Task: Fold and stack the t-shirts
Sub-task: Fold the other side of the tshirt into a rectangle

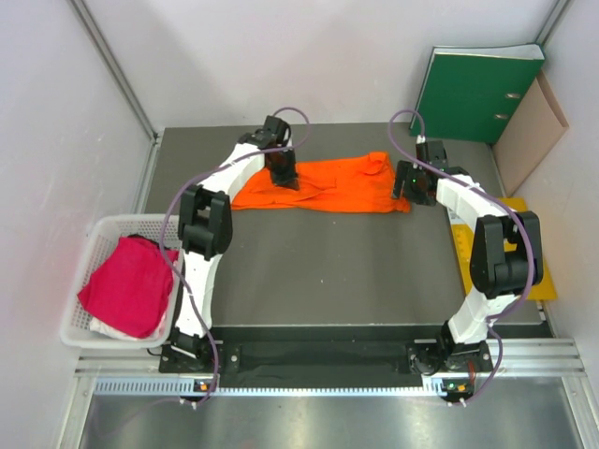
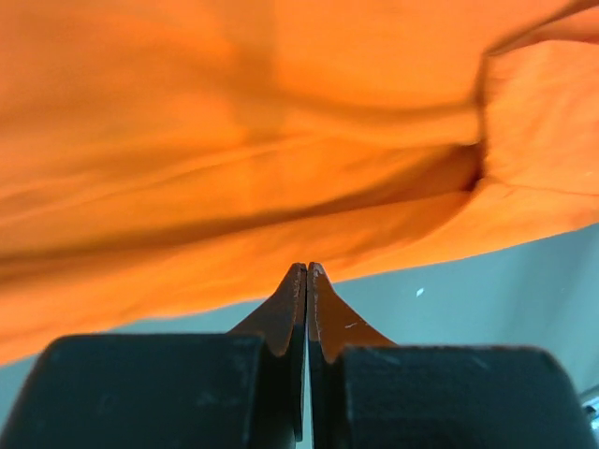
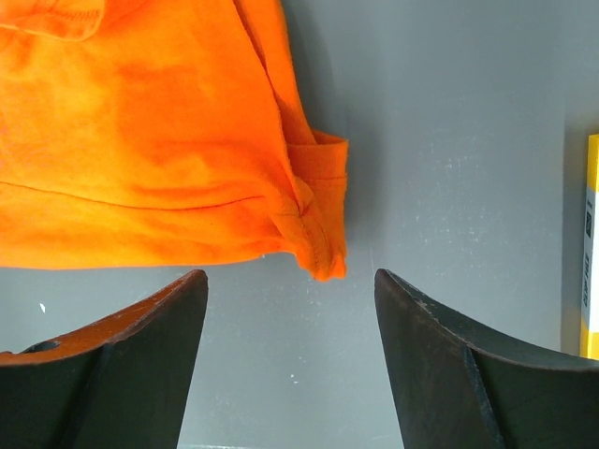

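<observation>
— So, handling?
— Orange t-shirt, far side of the counter: I'd guess light and limp; grab hems or corners. Left gripper jaws pressed together at its edge, can't tell if cloth's caught. Right gripper jaws spread, beside the sleeve corner.
— Count?
— Two shirts; magenta t-shirt is in the one basket.

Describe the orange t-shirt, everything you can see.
The orange t-shirt is plain, bright, soft cloth. It lies wrinkled in a long band across the far part of the dark table. A hemmed sleeve tip lies just ahead of the open right gripper, which is not touching it. The shut left gripper sits at its edge; a pinch cannot be confirmed.
</observation>
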### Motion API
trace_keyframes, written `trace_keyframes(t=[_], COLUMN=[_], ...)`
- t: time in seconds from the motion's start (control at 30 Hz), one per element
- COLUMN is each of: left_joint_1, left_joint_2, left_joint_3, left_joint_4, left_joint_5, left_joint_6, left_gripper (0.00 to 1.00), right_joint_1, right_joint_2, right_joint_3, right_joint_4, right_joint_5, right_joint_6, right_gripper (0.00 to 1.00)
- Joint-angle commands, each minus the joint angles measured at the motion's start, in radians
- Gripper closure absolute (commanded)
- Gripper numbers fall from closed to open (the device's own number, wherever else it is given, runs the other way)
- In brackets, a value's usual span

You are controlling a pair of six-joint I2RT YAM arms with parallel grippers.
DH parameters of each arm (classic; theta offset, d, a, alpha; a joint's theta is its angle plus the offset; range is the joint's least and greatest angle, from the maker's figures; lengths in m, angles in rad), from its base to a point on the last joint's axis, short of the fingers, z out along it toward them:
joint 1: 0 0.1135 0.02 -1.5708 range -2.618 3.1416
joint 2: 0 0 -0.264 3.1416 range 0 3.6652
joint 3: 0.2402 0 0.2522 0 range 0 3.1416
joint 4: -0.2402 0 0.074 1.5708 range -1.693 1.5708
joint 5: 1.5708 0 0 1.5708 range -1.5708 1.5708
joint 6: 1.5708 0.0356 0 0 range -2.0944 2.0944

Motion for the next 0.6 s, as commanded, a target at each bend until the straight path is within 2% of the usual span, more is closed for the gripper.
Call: trace_keyframes(t=[0.0, 0.1, 0.3, 0.57], left_joint_1=[-0.039, -0.069, -0.107, -0.112], left_joint_2=[0.077, 0.126, 0.163, 0.152], left_joint_3=[0.105, 0.154, 0.156, 0.145], left_joint_4=[0.026, 0.036, 0.079, 0.091], left_joint_5=[0.066, 0.086, 0.109, 0.086], left_joint_6=[-0.026, -0.043, -0.083, -0.085], left_gripper=[1.0, 1.0, 1.0, 1.0], right_joint_1=[0.008, 0.006, 0.008, 0.008], right_joint_2=[-0.027, -0.021, -0.015, -0.021], right_joint_3=[0.013, 0.017, 0.025, 0.028], right_joint_4=[0.003, 0.0, -0.008, -0.011], right_joint_5=[-0.001, 0.001, 0.001, 0.002], right_joint_6=[-0.019, -0.021, -0.022, -0.022], right_gripper=[0.28, 0.28, 0.28, 0.28])
